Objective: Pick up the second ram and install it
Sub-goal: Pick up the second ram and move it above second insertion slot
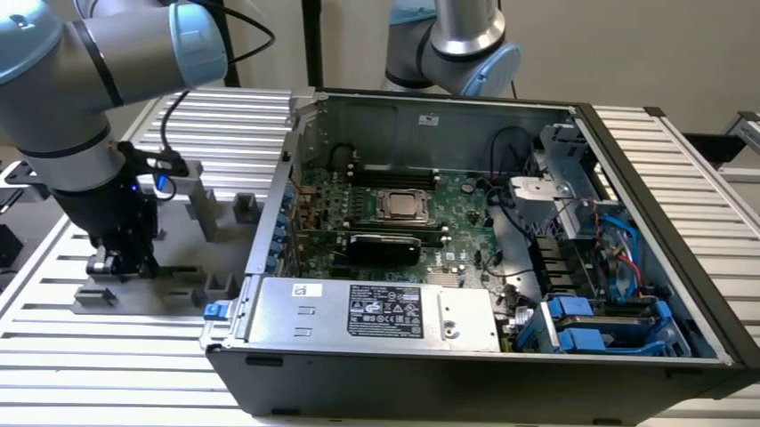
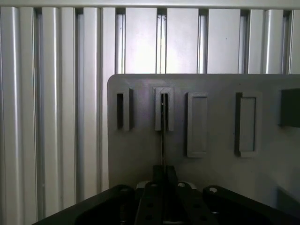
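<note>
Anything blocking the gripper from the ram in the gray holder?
Nothing visible. In the wrist view the second ram, standing edge-on in the gray holder, runs straight to the gripper, with no other part between them.

In the exterior view the arm (image 1: 84, 107) runs off the upper left of the frame, and a further arm (image 1: 457, 44) at top centre is cut by the top edge. At centre left the hand (image 1: 119, 264) is dark against the grey holder (image 1: 178, 298), and where the two meet cannot be made out. The computer case (image 1: 475, 382) is cut off at the lower right of the frame. The print on the power supply's label (image 1: 386, 313) is too small to read.

In the wrist view the second ram (image 2: 163, 140) shows edge-on as a thin dark line, so its chips and label face are hidden. Its near end vanishes behind the hand's black body, which is itself cut by the picture's edge. The grey holder runs out of that picture at one side.
</note>
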Available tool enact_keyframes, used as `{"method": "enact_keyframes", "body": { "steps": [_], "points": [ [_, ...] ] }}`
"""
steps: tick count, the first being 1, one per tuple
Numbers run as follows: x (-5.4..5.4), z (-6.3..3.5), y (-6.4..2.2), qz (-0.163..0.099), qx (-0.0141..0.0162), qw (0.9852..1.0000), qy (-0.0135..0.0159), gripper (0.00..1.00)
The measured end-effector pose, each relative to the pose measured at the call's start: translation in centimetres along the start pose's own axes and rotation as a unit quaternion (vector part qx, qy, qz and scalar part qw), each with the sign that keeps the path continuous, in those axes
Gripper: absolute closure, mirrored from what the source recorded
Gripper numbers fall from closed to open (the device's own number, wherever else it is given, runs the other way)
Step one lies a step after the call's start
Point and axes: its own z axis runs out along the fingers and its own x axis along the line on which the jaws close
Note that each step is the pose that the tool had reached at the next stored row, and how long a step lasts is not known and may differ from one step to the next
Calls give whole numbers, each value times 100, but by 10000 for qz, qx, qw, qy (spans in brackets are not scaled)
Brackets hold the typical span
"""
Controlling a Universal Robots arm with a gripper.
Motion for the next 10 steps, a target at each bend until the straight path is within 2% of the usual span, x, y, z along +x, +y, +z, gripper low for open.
{"method": "enact_keyframes", "body": {
  "steps": [4,10],
  "points": [
    [1,1,0,148,-1,9999,-2,100],
    [2,1,0,175,-2,9998,-3,100]
  ]
}}
